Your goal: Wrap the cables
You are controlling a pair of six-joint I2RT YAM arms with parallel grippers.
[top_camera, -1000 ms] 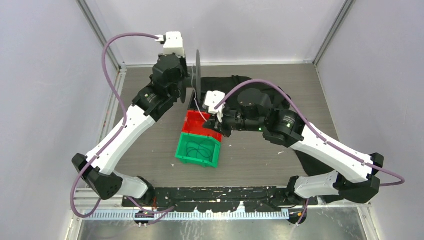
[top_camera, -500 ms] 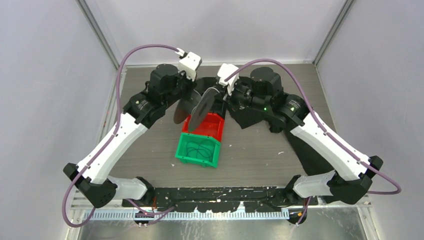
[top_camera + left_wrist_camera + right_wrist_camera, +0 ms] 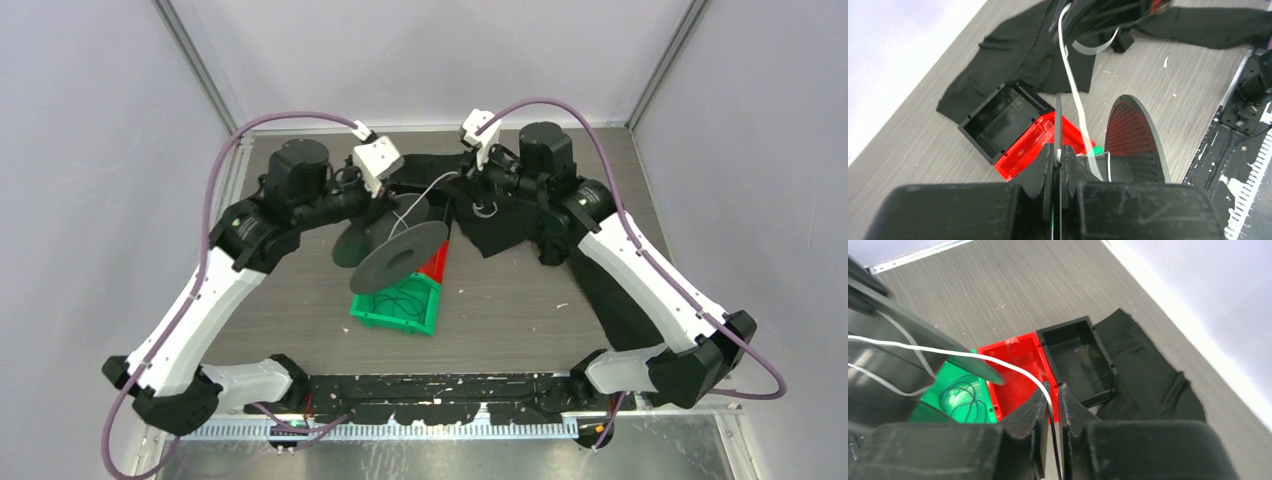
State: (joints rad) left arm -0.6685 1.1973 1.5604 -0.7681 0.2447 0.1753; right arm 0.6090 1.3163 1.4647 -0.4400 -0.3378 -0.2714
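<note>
White cable is pinched between the clamped fingers of the right gripper, and from there it stretches across the gap to the black spool. The left gripper is clamped on the thin edge of one spool flange. Over the last second both arms have drawn closer together. The spool, upright near the far edge a second ago, now lies tilted almost flat above the red bin and green bin. The right gripper has left the red bin and pulled back over the black cloth. The strand now hangs drawn out between the two grippers, which probably sets up winding it onto the hub.
</note>
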